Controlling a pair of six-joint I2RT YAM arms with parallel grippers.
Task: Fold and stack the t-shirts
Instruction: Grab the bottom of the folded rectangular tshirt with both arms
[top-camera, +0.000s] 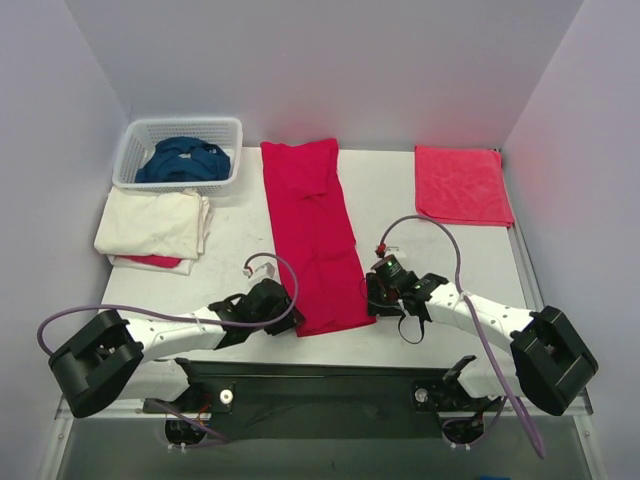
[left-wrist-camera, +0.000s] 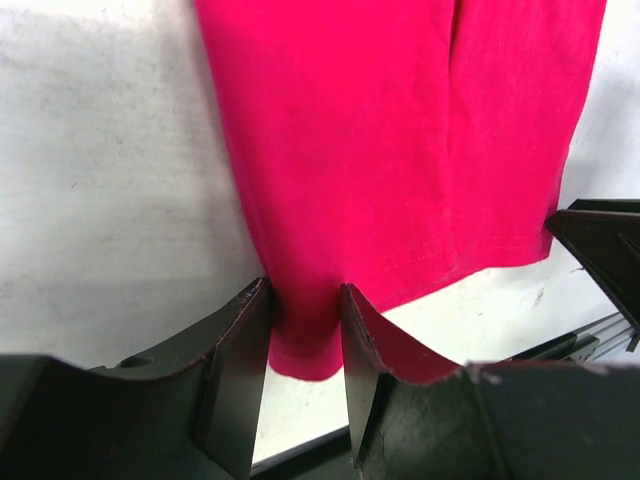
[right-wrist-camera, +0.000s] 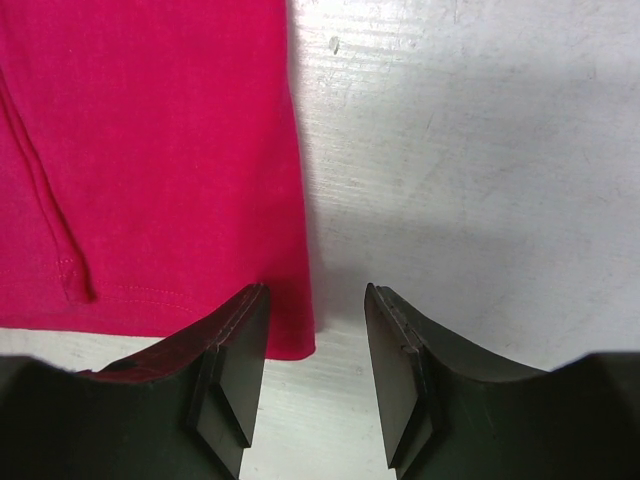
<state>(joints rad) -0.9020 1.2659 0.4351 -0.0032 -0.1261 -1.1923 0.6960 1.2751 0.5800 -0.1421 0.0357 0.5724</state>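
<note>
The crimson red t-shirt lies folded in a long strip down the middle of the table. My left gripper is at its near-left corner. In the left wrist view the corner fills the narrow gap between the fingers and touches both. My right gripper is open at the near-right corner, and the cloth edge lies just inside its left finger. The dark blue t-shirt is crumpled in the basket. The cream-white t-shirt lies folded at the left.
The white lattice basket stands at the back left. A folded coral-pink cloth lies at the back right. A bit of red fabric shows under the cream-white shirt. Side walls stand close on both sides.
</note>
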